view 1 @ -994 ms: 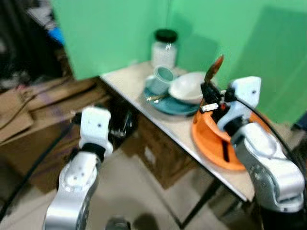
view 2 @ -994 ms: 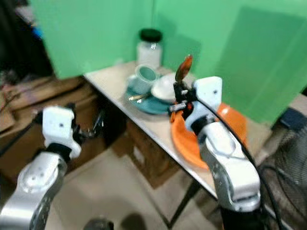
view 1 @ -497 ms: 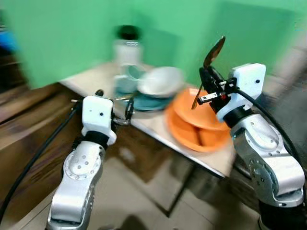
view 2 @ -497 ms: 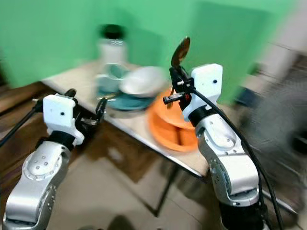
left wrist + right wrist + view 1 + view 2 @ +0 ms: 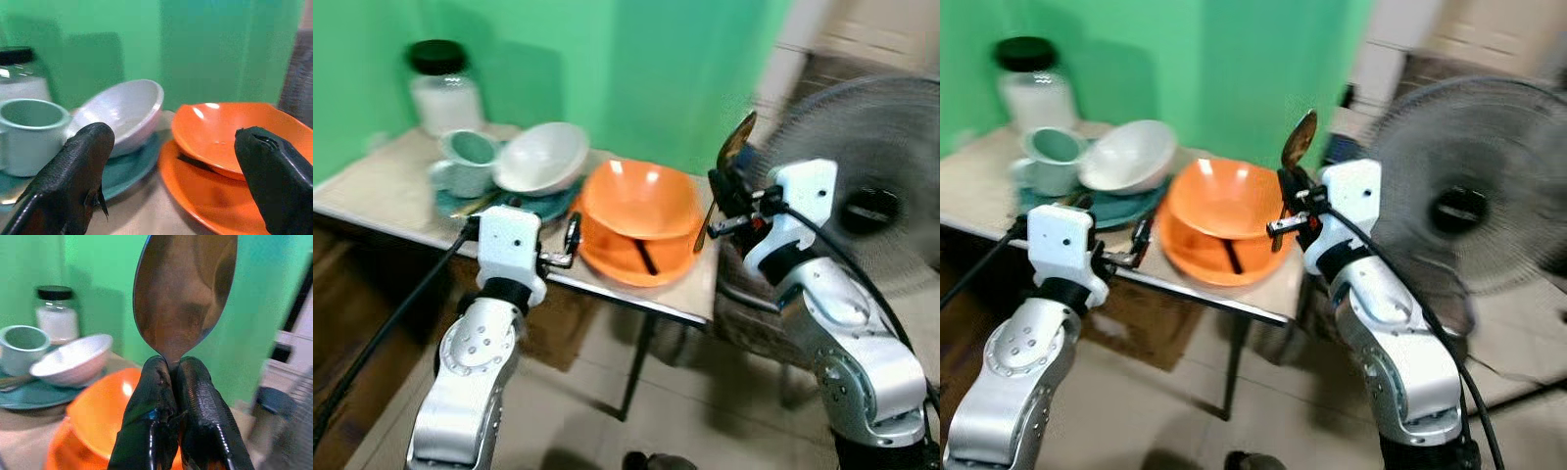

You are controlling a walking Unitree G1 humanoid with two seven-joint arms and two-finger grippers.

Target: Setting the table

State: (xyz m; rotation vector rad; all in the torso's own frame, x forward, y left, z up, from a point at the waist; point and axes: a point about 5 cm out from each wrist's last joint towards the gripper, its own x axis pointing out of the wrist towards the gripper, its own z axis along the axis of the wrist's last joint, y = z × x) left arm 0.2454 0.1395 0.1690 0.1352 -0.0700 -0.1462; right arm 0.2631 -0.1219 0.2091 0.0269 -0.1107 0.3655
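Your right gripper (image 5: 168, 382) is clenching the spoon (image 5: 183, 293) upright; your left gripper's (image 5: 171, 166) spread fingers are framing the orange bowl (image 5: 234, 134).

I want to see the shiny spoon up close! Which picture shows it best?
The right wrist view: the spoon stands big and sharp, pinched in the right tool. In both eye views it's small and blurry beside the orange bowl.

From where I stand, no writing, brand, number or sign can be read on anything here. The clear glass jar with the black lid (image 5: 441, 86) at the back of the table carries no label that can be made out, and the white casings on the silver arms are plain. Blur softens the finer surfaces.
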